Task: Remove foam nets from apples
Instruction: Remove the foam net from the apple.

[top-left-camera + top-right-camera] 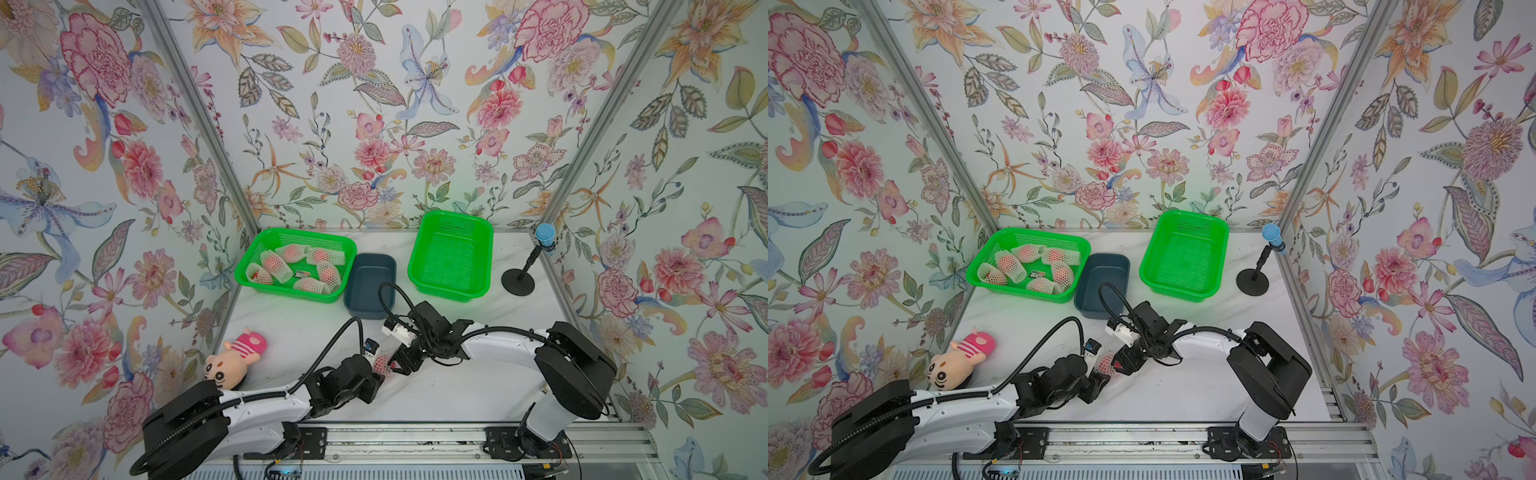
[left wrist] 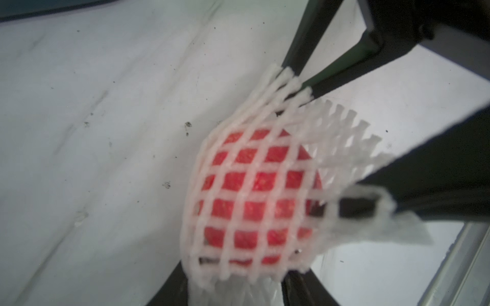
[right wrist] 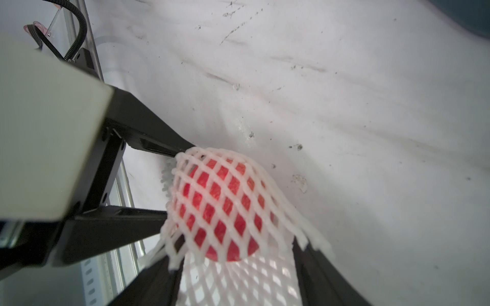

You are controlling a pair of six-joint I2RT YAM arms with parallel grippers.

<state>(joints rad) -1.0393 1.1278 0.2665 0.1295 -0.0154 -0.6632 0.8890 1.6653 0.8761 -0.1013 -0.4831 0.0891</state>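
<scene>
We are looking down on a white marbled surface (image 1: 457,395) boxed in by floral-papered walls (image 1: 374,104) on the left, far and right sides. Aluminium posts (image 1: 199,116) are running up the far corners, and a metal rail (image 1: 415,434) is carrying both arm bases along the near edge.

Along the far side, a green basket (image 1: 286,293) at the left is holding six netted apples (image 1: 274,264). A dark blue bin (image 1: 365,274) is sitting just beside it, an empty green basket (image 1: 449,262) is lying further right, and a black stand with a blue foam head (image 1: 517,281) is standing close to the right wall. A plush toy (image 1: 232,357) is lying at the near left edge.

The two arms are meeting near the middle. The left fingers (image 3: 119,225) are clamping an apple (image 2: 254,190) through its foam net (image 2: 331,132); we cannot tell whether it is touching the surface. The right fingers (image 3: 328,286) are standing apart inside the net's loose end, stretching it wide over themselves.

Bare marble is showing at the near right, between the right arm and the empty basket. It is also showing between the plush toy and the left basket. The bin is sitting just beyond the right wrist.
</scene>
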